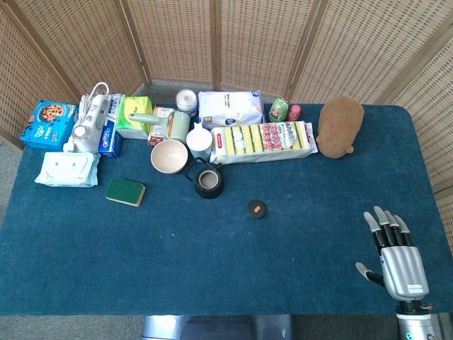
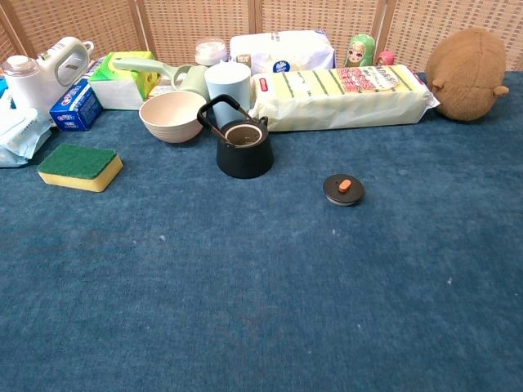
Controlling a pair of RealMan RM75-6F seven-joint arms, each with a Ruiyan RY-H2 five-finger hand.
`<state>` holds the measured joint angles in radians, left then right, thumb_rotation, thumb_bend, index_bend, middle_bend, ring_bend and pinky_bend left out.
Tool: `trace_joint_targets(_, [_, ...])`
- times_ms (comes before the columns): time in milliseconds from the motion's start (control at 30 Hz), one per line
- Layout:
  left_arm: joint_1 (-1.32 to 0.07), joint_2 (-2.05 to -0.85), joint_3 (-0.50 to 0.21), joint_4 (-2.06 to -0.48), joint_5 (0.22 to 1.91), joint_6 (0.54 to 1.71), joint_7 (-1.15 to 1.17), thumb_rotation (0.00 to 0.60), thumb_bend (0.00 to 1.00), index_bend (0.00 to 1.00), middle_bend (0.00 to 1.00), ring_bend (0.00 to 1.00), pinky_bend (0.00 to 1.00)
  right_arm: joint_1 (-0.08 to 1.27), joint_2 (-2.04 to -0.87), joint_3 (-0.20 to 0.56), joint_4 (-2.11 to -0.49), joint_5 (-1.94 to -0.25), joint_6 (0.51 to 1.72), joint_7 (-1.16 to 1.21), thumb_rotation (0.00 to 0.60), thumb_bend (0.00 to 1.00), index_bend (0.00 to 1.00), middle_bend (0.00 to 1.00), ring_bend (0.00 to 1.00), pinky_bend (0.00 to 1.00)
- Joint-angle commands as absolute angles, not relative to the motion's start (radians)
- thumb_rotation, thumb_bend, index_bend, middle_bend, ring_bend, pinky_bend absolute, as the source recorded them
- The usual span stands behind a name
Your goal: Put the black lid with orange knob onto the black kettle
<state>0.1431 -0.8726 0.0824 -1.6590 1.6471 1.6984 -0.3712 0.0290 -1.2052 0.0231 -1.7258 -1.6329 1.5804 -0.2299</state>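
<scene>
We note the black lid with orange knob (image 1: 257, 210) lying flat on the blue counter (image 1: 212, 269), knob upward, roughly mid-counter and a little toward the right edge. Nothing touches it. The black kettle (image 1: 207, 182) stands upright nearer the far edge, to the lid's left and apart from it, mouth uncovered, handle raised. In the chest view we can see into its open top.

Just beside the kettle we record a cream bowl (image 1: 169, 156) and a white cup (image 1: 199, 144); behind it runs a long pack of yellow sponges (image 1: 264, 139). A green-and-yellow sponge (image 1: 125, 191) sits toward the left, a brown plush toy (image 1: 340, 125) toward the far right corner.

The right hand (image 1: 391, 249) hovers near the near right corner, fingers spread and holding nothing, well apart from the lid. The left hand does not appear in either view.

Our judgement: task not started. Reaching, grasping the lid, carrying it over and seating it on the kettle all remain.
</scene>
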Motion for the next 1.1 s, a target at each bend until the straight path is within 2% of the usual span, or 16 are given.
trace_joint_targets(33, [0.143, -0.872, 0.083, -1.658, 1.65, 1.7, -0.376, 0.6, 0.07, 0.0, 0.0, 0.0, 0.06, 0.03, -1.205, 0.022, -1.727, -1.631, 1.575, -0.227, 0.6, 0.04, 0.01, 0.0, 0.0, 0.0])
trace_joint_targets(233, [0.153, -0.871, 0.08, -1.65, 1.643, 1.721, -0.4, 0.6, 0.08, 0.0, 0.0, 0.0, 0.06, 0.061, -1.226, 0.034, -1.724, -1.618, 1.527, -0.193, 0.6, 0.04, 0.05, 0.0, 0.0, 0.0])
trace_joint_targets(433, [0.157, -0.874, 0.078, -1.652, 1.641, 1.726, -0.395, 0.6, 0.08, 0.0, 0.0, 0.0, 0.06, 0.15, -1.252, 0.066, -1.72, -1.587, 1.398, -0.153, 0.6, 0.05, 0.12, 0.0, 0.0, 0.0])
trace_joint_targets(500, [0.154, -0.875, 0.077, -1.656, 1.636, 1.718, -0.388, 0.6, 0.07, 0.0, 0.0, 0.0, 0.06, 0.198, -1.268, 0.082, -1.723, -1.558, 1.319, -0.142, 0.6, 0.05, 0.15, 0.0, 0.0, 0.0])
trace_joint_targets(633, [0.15, -0.874, 0.074, -1.662, 1.627, 1.707, -0.382, 0.6, 0.07, 0.0, 0.0, 0.0, 0.06, 0.247, -1.293, 0.106, -1.72, -1.524, 1.255, -0.139, 0.6, 0.06, 0.21, 0.0, 0.0, 0.0])
trace_joint_targets(800, [0.143, -0.872, 0.072, -1.674, 1.621, 1.692, -0.376, 0.6, 0.07, 0.0, 0.0, 0.0, 0.06, 0.325, -1.38, 0.162, -1.693, -1.429, 1.165, -0.171, 0.6, 0.1, 0.27, 0.0, 0.0, 0.0])
trace_joint_targets(900, [0.144, -0.871, 0.074, -1.675, 1.627, 1.693, -0.374, 0.6, 0.07, 0.0, 0.0, 0.0, 0.06, 0.377, -1.441, 0.193, -1.673, -1.337, 1.102, -0.223, 0.6, 0.14, 0.28, 0.0, 0.0, 0.0])
trace_joint_targets(1100, [0.143, -0.87, 0.075, -1.674, 1.628, 1.69, -0.377, 0.6, 0.07, 0.0, 0.0, 0.0, 0.06, 0.444, -1.53, 0.231, -1.625, -1.196, 1.05, -0.327, 0.6, 0.15, 0.28, 0.0, 0.0, 0.0])
